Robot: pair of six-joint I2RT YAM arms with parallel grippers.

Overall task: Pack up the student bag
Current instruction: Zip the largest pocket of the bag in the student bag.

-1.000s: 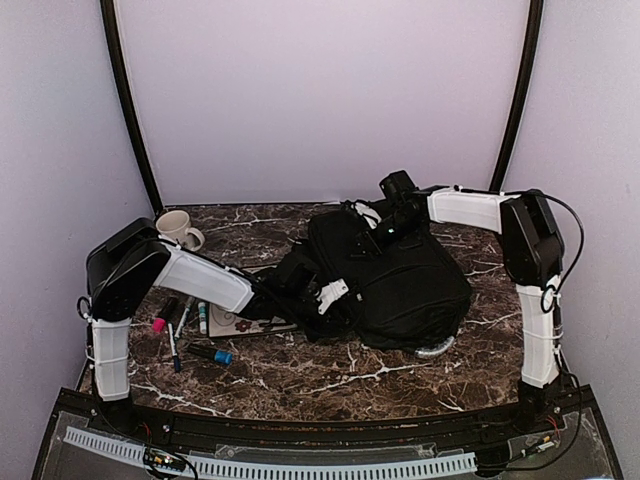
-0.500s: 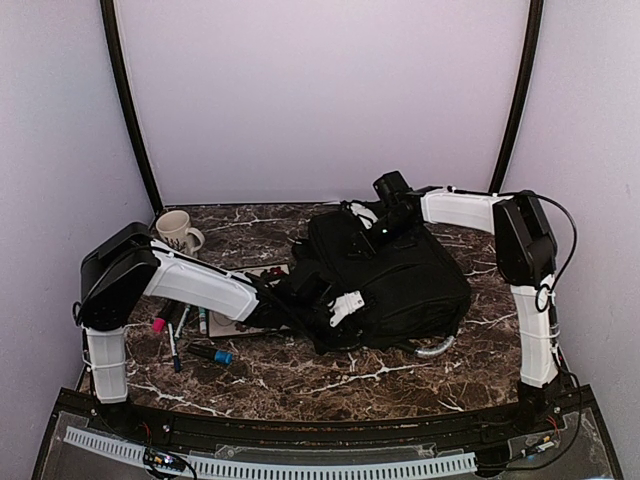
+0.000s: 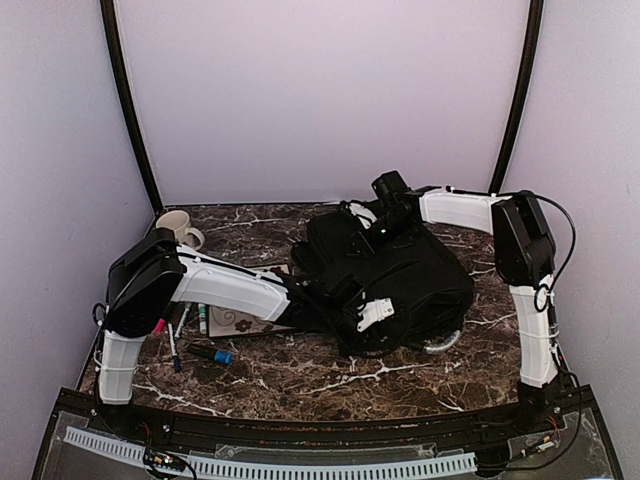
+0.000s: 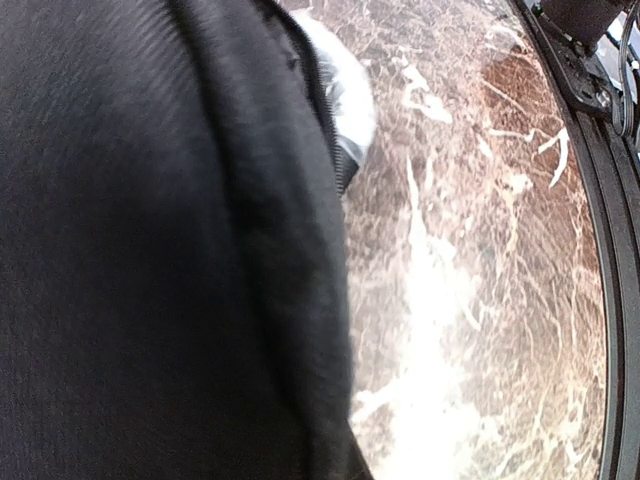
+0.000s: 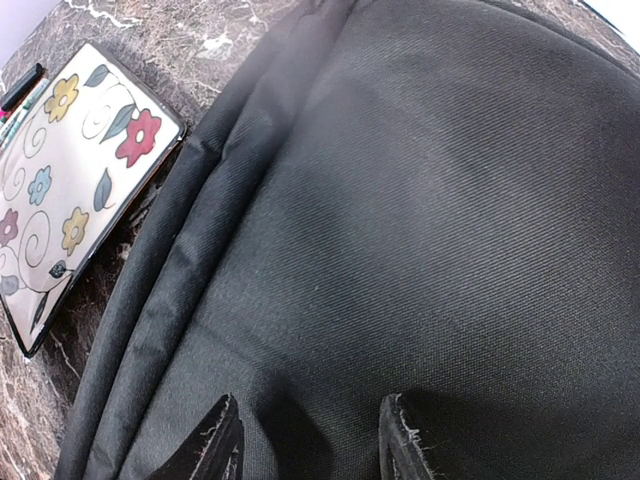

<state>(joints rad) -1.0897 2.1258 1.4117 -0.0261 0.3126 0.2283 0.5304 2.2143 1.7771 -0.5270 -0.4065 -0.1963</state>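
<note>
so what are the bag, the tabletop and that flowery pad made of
The student bag looks like black woven synthetic fabric, matte: a fine diagonal twill weave and soft padded folds show. The tabletop looks like brown marble with white veins and a glossy sheen, though it could be printed laminate. The flowery pad seems to be smooth printed card or plastic.

The table (image 3: 300, 375) is viewed from above, behind both arm bases. The student bag (image 3: 410, 275) is shared by all views: filmed at very close range by the left wrist (fabric blurred), and looked down upon past the right gripper (image 5: 308, 432).
</note>
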